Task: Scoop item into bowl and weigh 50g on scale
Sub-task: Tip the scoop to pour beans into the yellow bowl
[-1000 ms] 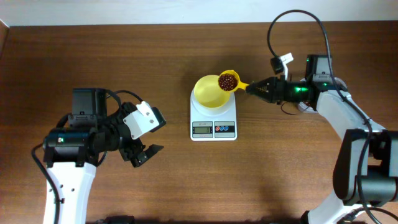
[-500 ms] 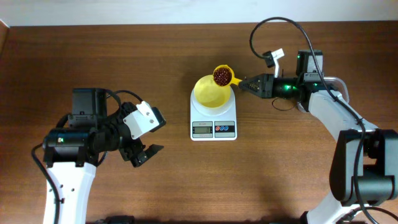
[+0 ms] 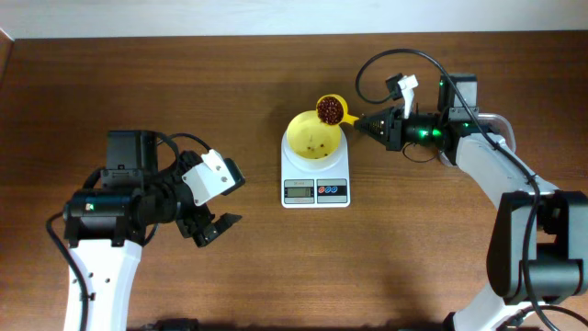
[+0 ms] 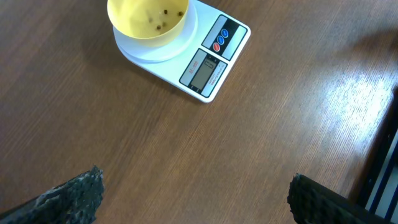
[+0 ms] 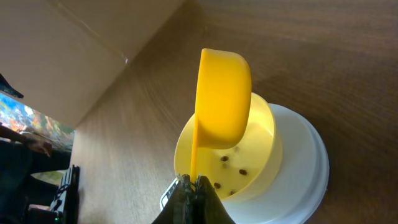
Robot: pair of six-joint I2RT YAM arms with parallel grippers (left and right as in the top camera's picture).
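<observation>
One bowl [image 3: 313,138] on one scale [image 3: 315,189], few beans [image 4: 159,19] inside. One bean-loaded scoop [image 3: 330,109] tilted over bowl rim, handle pinched in right hand [image 3: 361,124]. Left hand [image 3: 223,199] wide open, empty, well apart.

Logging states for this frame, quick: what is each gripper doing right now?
Left gripper: open, holding nothing.
Right gripper: closed on the handle of the yellow scoop.
</observation>
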